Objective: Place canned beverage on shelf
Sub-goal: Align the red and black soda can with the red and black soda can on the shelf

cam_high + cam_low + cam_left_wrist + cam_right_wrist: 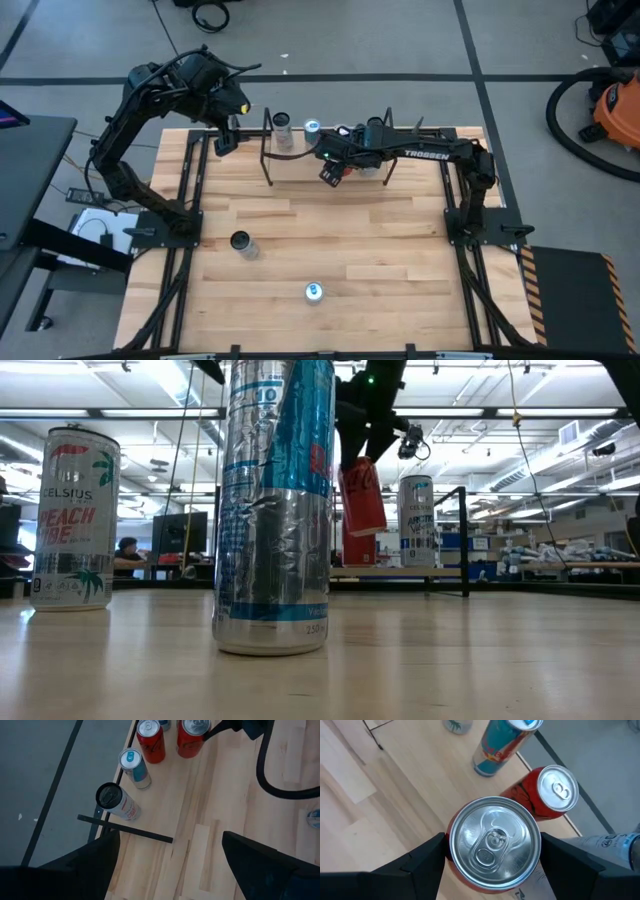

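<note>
The butcher-block tabletop (pixel 330 230) takes up most of the scene, and the little shelf (pixel 300 160), a light board between thin black rod frames, sits at its far edge. The right arm reaches in across the far side so its gripper (pixel 334 170) hangs right over the shelf, jaws clamped on the sides of a red can (pixel 494 845). From table level the can (pixel 362 495) looks a bit tilted and lifted off the board, so my guess is it's mid-placement and needs to come down straight. It's going in beside another red can (pixel 547 794) already standing there, pretty close, so bumping it is the risk. A teal can (pixel 502 745) stands further along the row, and the white can with a dark top (pixel 119 801) marks the left end. The left gripper (pixel 226 140) just hovers at the shelf's left end, jaws spread wide and empty, probably parked out of the way. Two more are waiting near the front of the table: a Celsius can (pixel 241 244) on the left and a silver-and-blue can (pixel 314 292) nearer the middle.
</note>
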